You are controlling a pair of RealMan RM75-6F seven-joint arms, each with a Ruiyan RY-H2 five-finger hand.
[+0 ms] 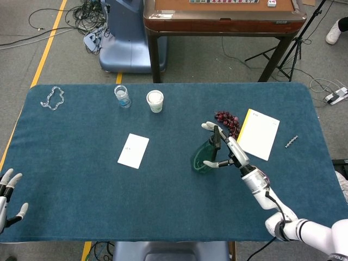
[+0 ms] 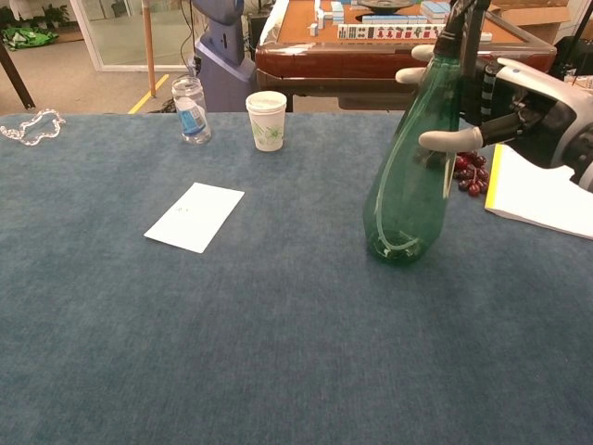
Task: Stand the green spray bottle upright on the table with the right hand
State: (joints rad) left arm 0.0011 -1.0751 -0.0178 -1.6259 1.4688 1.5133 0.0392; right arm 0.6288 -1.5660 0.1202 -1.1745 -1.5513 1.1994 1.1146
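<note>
While the right hand (image 2: 505, 97) is seen at the right of the chest view, its fingers (image 2: 414, 76) and thumb are spread around the neck of the green spray bottle (image 2: 410, 181), and whether they press the bottle or merely flank it cannot be told. The bottle is stood on its base on the blue table (image 2: 232, 352), but it is tilted, its top leaning toward the hand. In the head view the same hand (image 1: 227, 149) is found at the centre-right of the table with the bottle (image 1: 204, 158) just to its left. A bunch of dark grapes (image 1: 227, 120) is seen just beyond the hand, and a yellow-edged notebook (image 1: 258, 134) is laid beside the grapes, with a small metal object (image 1: 291, 141) near the right edge. A white card (image 1: 133, 150) is laid well to the left of the bottle. Farther back, a paper cup (image 1: 155, 101) and a small clear bottle (image 1: 123, 96) are stood side by side, and a chain-like item (image 1: 53, 98) is placed at the far left corner. The left hand (image 1: 7, 194) is held at the near left edge of the table, its fingers apart and nothing in them.
</note>
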